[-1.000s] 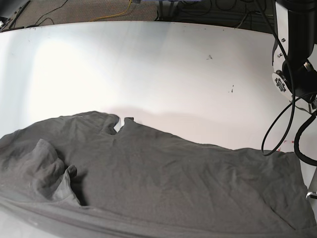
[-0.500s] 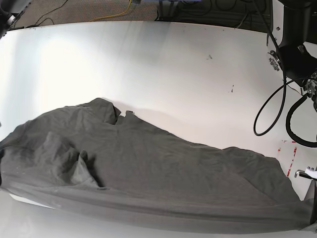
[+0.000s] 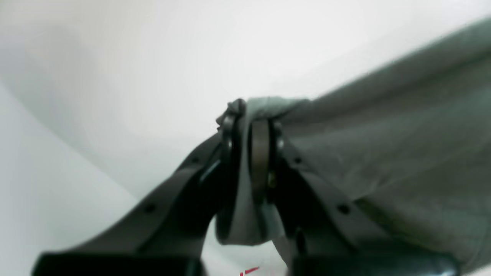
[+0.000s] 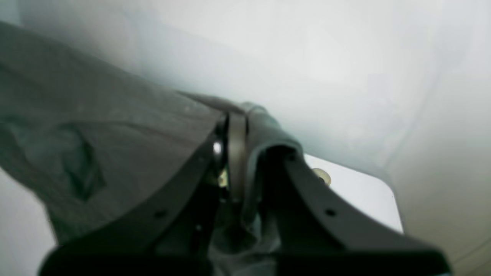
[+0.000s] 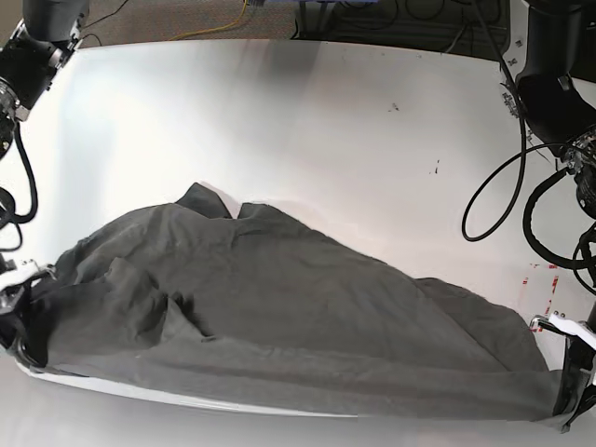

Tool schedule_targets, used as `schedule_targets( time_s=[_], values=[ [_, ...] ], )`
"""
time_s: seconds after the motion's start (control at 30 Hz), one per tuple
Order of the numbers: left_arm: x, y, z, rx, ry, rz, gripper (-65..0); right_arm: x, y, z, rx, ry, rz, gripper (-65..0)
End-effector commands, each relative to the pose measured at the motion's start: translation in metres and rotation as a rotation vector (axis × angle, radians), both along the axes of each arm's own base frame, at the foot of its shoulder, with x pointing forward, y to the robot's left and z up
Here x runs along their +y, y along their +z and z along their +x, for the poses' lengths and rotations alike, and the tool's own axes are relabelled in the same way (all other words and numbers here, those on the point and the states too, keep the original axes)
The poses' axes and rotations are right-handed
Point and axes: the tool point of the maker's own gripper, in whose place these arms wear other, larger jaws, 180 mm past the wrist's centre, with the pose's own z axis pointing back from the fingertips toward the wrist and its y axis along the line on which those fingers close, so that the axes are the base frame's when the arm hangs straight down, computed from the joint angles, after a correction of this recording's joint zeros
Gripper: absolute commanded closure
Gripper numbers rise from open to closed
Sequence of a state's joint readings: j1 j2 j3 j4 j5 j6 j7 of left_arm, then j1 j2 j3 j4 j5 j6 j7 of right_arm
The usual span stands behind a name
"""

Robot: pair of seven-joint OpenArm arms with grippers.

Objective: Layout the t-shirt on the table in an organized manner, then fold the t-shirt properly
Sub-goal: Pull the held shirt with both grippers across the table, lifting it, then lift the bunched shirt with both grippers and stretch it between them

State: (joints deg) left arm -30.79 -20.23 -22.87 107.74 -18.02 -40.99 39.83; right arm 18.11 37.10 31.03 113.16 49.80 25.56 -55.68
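The dark grey t-shirt (image 5: 270,321) lies stretched across the near part of the white table (image 5: 279,112), wrinkled, with a fold bunched at its left. My left gripper (image 5: 566,396) is at the shirt's near right corner. In the left wrist view the left gripper (image 3: 250,128) is shut on a pinch of the t-shirt (image 3: 391,153). My right gripper (image 5: 19,321) is at the near left corner. In the right wrist view the right gripper (image 4: 238,132) is shut on the t-shirt (image 4: 96,130) hem. The hem between the two grippers is pulled taut.
Red tape marks (image 5: 545,279) sit on the table at the right, just beyond the shirt. Black cable loops (image 5: 498,200) hang off the arm on the right. A rounded table corner (image 4: 368,191) with a small grommet (image 4: 321,176) shows past the right gripper.
The shirt's near hem has been lowered toward the table. Both grippers, holding its corners, have come into the base view.
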Motion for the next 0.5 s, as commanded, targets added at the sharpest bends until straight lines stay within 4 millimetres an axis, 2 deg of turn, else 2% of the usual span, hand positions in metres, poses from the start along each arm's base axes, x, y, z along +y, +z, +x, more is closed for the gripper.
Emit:
schedule_targets(
  time_s=[0.0,0.17,0.47],
  values=[
    [-0.004,0.023,-0.002,-0.078,-0.029,-0.009,-2.6,0.002,0.019,0.004,-0.073,-0.011,-0.021,0.0],
    [-0.003,0.011,0.008,-0.034,-0.037,-0.028,-2.6,0.012,0.003,0.019,-0.049,-0.051,-0.05,0.0],
    [0.0,0.005,0.011,-0.014,-0.034,-0.037,-2.6,0.016,-0.004,0.023,-0.032,-0.057,-0.059,0.0]
  ],
)
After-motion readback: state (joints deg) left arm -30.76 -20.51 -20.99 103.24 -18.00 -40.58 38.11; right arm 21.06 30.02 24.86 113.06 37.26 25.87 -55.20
